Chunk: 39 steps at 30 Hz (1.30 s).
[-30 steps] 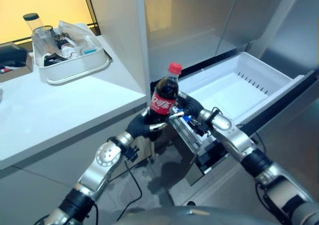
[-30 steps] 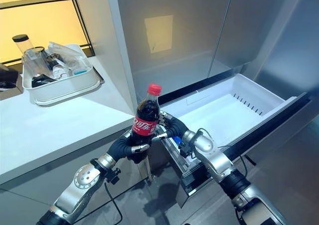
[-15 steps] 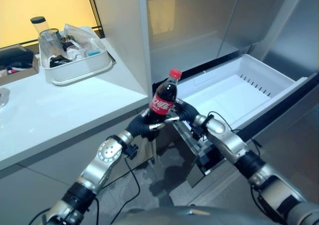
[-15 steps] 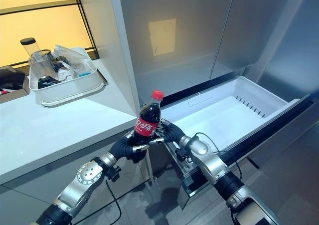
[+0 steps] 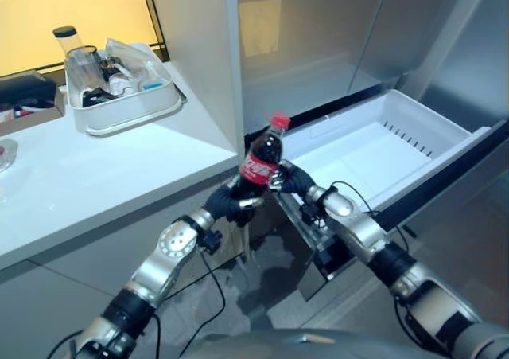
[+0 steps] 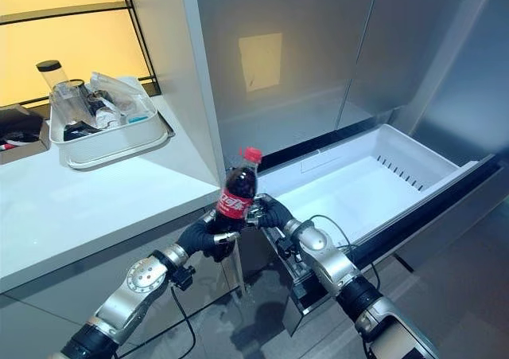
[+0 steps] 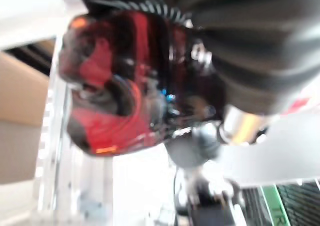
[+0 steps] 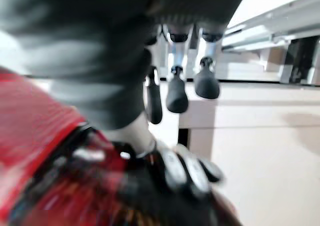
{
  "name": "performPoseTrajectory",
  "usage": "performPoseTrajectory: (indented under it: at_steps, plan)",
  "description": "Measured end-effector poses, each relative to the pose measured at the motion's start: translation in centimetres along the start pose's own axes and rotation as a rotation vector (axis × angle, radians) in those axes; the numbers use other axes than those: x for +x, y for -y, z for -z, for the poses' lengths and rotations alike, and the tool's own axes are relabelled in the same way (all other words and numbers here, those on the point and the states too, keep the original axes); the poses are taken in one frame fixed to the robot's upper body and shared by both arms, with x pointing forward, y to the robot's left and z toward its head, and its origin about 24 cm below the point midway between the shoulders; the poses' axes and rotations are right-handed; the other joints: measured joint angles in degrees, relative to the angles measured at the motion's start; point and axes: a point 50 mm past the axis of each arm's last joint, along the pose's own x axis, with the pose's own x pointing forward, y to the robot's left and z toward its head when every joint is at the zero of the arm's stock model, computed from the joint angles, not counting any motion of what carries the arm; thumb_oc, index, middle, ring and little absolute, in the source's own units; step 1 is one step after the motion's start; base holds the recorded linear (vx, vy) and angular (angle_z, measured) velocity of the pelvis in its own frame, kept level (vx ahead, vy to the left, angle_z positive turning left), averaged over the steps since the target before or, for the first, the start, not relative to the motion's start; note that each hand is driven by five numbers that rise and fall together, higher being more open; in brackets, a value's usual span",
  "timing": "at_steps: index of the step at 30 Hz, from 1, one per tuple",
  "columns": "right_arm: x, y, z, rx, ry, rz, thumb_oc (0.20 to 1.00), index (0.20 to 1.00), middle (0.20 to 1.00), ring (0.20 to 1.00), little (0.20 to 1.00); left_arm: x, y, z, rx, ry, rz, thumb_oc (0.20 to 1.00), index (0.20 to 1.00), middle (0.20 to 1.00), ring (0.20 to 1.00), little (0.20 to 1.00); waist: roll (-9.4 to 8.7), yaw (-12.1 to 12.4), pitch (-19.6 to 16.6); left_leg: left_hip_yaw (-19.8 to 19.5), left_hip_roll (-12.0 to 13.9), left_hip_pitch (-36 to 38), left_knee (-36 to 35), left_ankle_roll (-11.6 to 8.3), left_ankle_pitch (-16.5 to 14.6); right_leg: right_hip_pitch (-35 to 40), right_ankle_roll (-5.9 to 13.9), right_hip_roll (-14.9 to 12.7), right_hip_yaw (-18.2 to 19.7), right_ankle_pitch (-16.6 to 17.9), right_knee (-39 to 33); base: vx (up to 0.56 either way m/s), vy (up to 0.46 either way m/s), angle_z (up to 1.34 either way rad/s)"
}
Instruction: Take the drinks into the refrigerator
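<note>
Cola bottle (image 5: pixel 263 154), red-capped and tilted slightly, is held between both hands just in front of the open white refrigerator drawer (image 5: pixel 374 140). Left hand (image 5: pixel 229 204) has its fingers curled round the bottle's base. Right hand (image 5: pixel 288 178) meets the bottle at its label; whether its fingers grip it cannot be told. A white tray (image 5: pixel 119 108) of items sits on the counter (image 5: pixel 95 176).
</note>
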Motion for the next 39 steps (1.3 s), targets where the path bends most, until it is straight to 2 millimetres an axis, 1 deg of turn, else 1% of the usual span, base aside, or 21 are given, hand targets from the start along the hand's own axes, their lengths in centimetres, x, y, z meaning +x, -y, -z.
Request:
performPoseTrajectory:
  at_steps: [1,2,7,19,23,25,28,30,31,35,39]
  plan:
    - [0.0,0.0,0.0,0.001,0.001,0.0,0.225,0.225,0.225,0.225,0.225,0.0,0.0,0.0,0.0,0.001,-0.001,0.2,0.2,0.2,0.2,0.2,0.04,0.0,0.0,0.0,0.0,0.0,0.0,0.0,0.0,0.0,0.0,0.0,0.0,0.0,0.0,0.0,0.0,0.0]
    - [0.0,0.0,0.0,0.002,0.001,0.001,1.0,1.0,1.0,1.0,1.0,0.0,0.0,0.0,0.0,0.001,-0.001,0.2,0.2,0.2,0.2,0.2,0.06,0.0,-0.1,0.0,0.0,0.0,0.0,0.0,0.0,0.0,0.0,0.0,0.0,0.0,0.0,0.0,0.0,0.0]
    - [-0.1,0.6,0.1,0.01,-0.004,0.048,1.0,1.0,1.0,1.0,1.0,0.1,0.4,-0.3,-0.001,0.015,0.017,0.2,0.2,0.2,0.2,0.2,0.06,0.1,-0.1,0.0,0.0,0.0,0.0,0.0,0.0,0.0,0.0,0.0,0.0,0.0,0.0,0.0,0.0,0.0]
    - [-0.2,0.9,-0.2,0.008,0.005,0.038,1.0,1.0,1.0,1.0,1.0,-0.2,0.3,-0.2,0.002,0.014,0.026,0.2,0.2,0.2,0.2,0.2,0.07,0.3,-0.1,-0.1,0.0,0.0,0.0,0.01,0.0,0.1,0.01,0.0,-0.2,0.0,0.0,0.0,0.0,0.0]
    - [-0.7,1.3,-1.1,0.065,0.041,-0.001,1.0,1.0,1.0,1.0,1.0,-0.8,0.3,-0.7,-0.027,0.065,-0.003,0.2,0.2,0.2,0.2,0.2,0.1,0.3,-0.1,-0.5,0.0,-0.1,0.0,0.01,0.0,0.2,0.04,0.0,-0.5,-0.1,0.0,-0.01,-0.005,0.03]
    - [-1.1,1.6,-2.0,0.087,0.077,-0.028,1.0,1.0,1.0,1.0,1.0,-1.3,-0.1,-0.6,-0.047,0.07,-0.042,0.2,0.2,0.2,0.2,0.2,0.11,0.5,0.0,-0.9,0.0,-0.2,0.0,0.01,0.1,0.4,0.08,-0.1,-1.0,-0.2,-0.1,-0.02,-0.011,0.08]
    - [-1.5,1.9,-3.4,0.091,0.139,-0.047,1.0,1.0,1.0,1.0,1.0,-2.3,-1.1,-0.1,-0.094,0.068,-0.156,0.2,0.2,0.2,0.2,0.2,0.11,0.3,0.0,-1.0,0.1,-0.1,0.0,-0.01,0.1,0.4,0.04,0.0,-1.0,-0.2,-0.2,-0.01,-0.002,0.01]
    - [-1.9,2.4,-3.7,0.072,0.143,-0.05,1.0,1.0,1.0,1.0,1.0,-2.6,-1.4,0.0,-0.114,0.072,-0.201,0.2,0.2,0.2,0.2,0.2,0.1,0.4,0.0,-1.1,0.1,-0.2,0.0,-0.01,0.1,0.4,0.05,-0.1,-1.1,-0.2,-0.2,0.0,-0.003,0.02]
    - [-2.3,3.0,-4.0,0.072,0.153,-0.033,1.0,1.0,1.0,1.0,1.0,-2.9,-1.8,0.1,-0.12,0.069,-0.241,0.2,0.2,0.2,0.2,0.2,0.04,0.7,0.0,-1.1,0.0,-0.2,0.0,0.0,0.1,0.5,0.07,-0.1,-1.1,-0.2,-0.2,0.0,0.0,0.0]
    - [-3.8,4.6,-4.1,0.082,0.166,0.026,1.0,1.0,1.0,1.0,1.0,-3.3,-2.6,0.0,-0.111,0.074,-0.291,0.2,0.2,0.2,0.2,0.2,0.0,1.8,0.0,-1.2,0.0,-0.2,0.0,0.0,0.1,0.5,0.12,-0.1,-1.2,-0.3,-0.2,0.0,0.0,0.0]
    - [-4.3,4.6,-4.8,0.055,0.191,-0.006,1.0,1.0,1.0,1.0,1.0,-3.2,-2.8,-0.1,-0.104,0.077,-0.286,0.2,0.2,0.2,0.2,0.2,-0.06,1.7,0.1,-1.3,0.0,-0.2,0.0,0.0,0.1,0.5,0.16,-0.1,-1.3,-0.3,-0.2,0.0,0.0,0.0]
